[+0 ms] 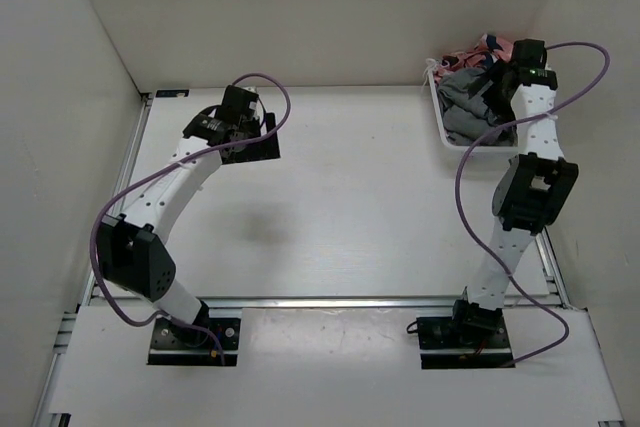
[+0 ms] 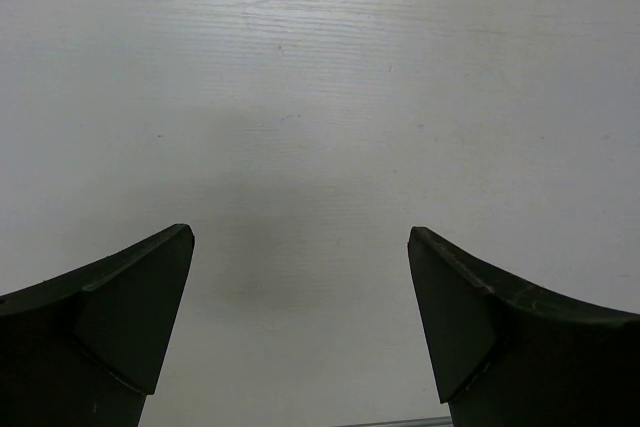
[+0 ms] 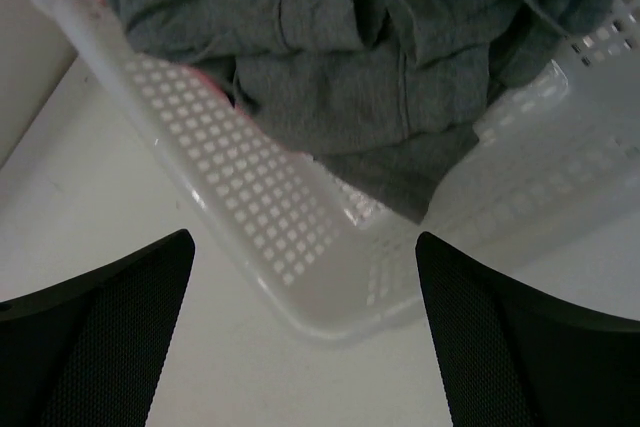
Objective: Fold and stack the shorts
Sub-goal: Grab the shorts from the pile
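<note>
Grey shorts [image 3: 330,67]: crumpled in the white basket [image 3: 250,207], far right corner of the table [image 1: 350,207].
Right pincer [image 3: 302,247]: wide, empty, over the basket's corner.
Left pincer [image 2: 300,237]: wide, empty, above the table.
Handling: soft, light, floppy, I reckon; I'd pinch a raised fold.

Left arm [image 1: 185,175]: bent sharply at the elbow, forearm reaching forward and inward.
Left jaws: spread wide, tips pointing downward.
Right arm [image 1: 503,243]: stretched forward along its own side, wrist at the far end.
Right jaws: spread wide, tilted downward.
</note>
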Available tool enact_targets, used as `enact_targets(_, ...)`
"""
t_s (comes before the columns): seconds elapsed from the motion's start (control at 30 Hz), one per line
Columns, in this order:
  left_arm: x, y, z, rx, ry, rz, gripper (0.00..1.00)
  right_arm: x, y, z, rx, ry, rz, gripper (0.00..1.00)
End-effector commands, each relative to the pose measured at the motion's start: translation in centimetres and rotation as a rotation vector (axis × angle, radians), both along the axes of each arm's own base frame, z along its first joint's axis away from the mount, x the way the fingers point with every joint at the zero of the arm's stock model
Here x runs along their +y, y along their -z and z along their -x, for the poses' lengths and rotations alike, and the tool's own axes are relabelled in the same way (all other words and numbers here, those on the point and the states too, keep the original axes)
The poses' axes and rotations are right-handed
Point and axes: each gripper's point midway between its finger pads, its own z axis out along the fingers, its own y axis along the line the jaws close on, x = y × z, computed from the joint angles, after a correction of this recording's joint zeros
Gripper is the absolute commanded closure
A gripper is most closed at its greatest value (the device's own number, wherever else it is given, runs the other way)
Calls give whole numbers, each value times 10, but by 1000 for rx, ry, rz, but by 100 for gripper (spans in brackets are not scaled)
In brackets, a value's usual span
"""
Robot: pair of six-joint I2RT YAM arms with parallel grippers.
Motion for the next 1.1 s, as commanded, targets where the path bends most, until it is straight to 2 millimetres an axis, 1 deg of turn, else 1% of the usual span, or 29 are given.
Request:
enact_targets(0.0, -1, -21, -8, -41, -32, 45, 0, -1, 3, -34, -37, 0, -99, 5)
enact_targets(0.03, -2, -16, -9, -30, -33, 41, 0, -9, 28, -41, 3, 26, -115, 5)
enact_targets(0.07, -3, -20, -11, -38, -39, 50, 0, -10, 32, -48, -1, 35, -122, 5)
enact_targets(0.1, -4, -19, -13, -36, -39, 49, 0, -19, 36, -54, -5, 50, -114, 5)
enact_targets(0.13, -4, -14, -14, -24, -40, 45, 0, -21, 42, -68, -17, 59, -121, 5)
enact_targets(0.17, -4, -18, -16, -36, -45, 42, 0, -22, 46, -75, -23, 70, -129, 3)
enact_targets(0.2, -5, -14, -19, -30, -54, 47, 0, -23, 65, -82, -3, 79, -140, 3)
enact_targets(0.23, -4, -8, -21, -22, -61, 33, 0, -29, 59, -89, -34, 87, -148, 3)
enact_targets(0.3, -5, -8, -24, -22, -62, 33, 0, -30, 66, -99, -46, 105, -162, 3)
enact_targets(0.33, -5, -1, -25, -6, -62, 26, 0, -32, 81, -102, -29, 120, -163, 3)
enact_targets(0.37, -6, -1, -28, -5, -62, 25, 0, -32, 85, -105, -34, 131, -173, 5)
enact_targets(0.4, -6, -1, -28, -5, -62, 25, 0, -39, 89, -110, -49, 139, -170, 8)
enact_targets(0.43, -7, 4, -29, 5, -62, 21, 0, -36, 85, -114, -69, 131, -190, 11)
enact_targets(0.47, -7, 7, -29, 14, -70, 24, 0, -32, 92, -115, -65, 130, -216, 16)
enact_targets(0.5, -7, 7, -29, 15, -70, 24, 0, -29, 89, -118, -80, 112, -232, 23)
enact_targets(0.53, -10, 12, -30, 30, -72, 33, 0, -26, 91, -120, -84, 99, -245, 45)
enact_targets(0.57, -15, 14, -31, 51, -68, 77, 0, -26, 79, -120, -107, 105, -250, 70)
enact_targets(0.6, -18, 14, -30, 57, -57, 91, 0, -26, 71, -120, -122, 103, -247, 81)
enact_targets(0.67, -20, 14, -29, 63, -61, 107, 0, -23, 42, -113, -157, 107, -223, 95)
enact_targets(0.7, -20, 14, -29, 63, -61, 107, 0, -21, 27, -114, -191, 103, -190, 100)
enact_targets(0.73, -20, 14, -29, 64, -69, 113, 0, -20, -4, -109, -236, 90, -175, 100)
enact_targets(0.8, -20, 4, -27, 41, -67, 122, 0, -14, -38, -105, -297, 50, -141, 100)
enact_targets(0.83, -22, 7, -25, 55, -57, 131, 0, -8, -71, -97, -351, 27, -146, 100)
enact_targets(0.87, -25, -1, -25, 35, -56, 154, 0, -8, -92, -93, -388, 15, -129, 100)
enact_targets(0.9, -23, -3, -22, 32, -56, 156, 0, 2, -110, -88, -418, -8, -132, 100)
enact_targets(0.93, -24, -8, -23, 16, -61, 169, 0, 4, -144, -75, -476, -14, -121, 100)
enact_targets(1.0, -19, -17, -19, -4, -77, 184, 0, 17, -182, -61, -543, -62, -104, 100)
enact_targets(1.03, -18, -17, -16, -4, -77, 185, 0, 34, -214, -47, -600, -100, -105, 100)
enact_targets(1.07, -17, -27, -14, -27, -75, 195, 0, 42, -235, -38, -641, -127, -95, 100)
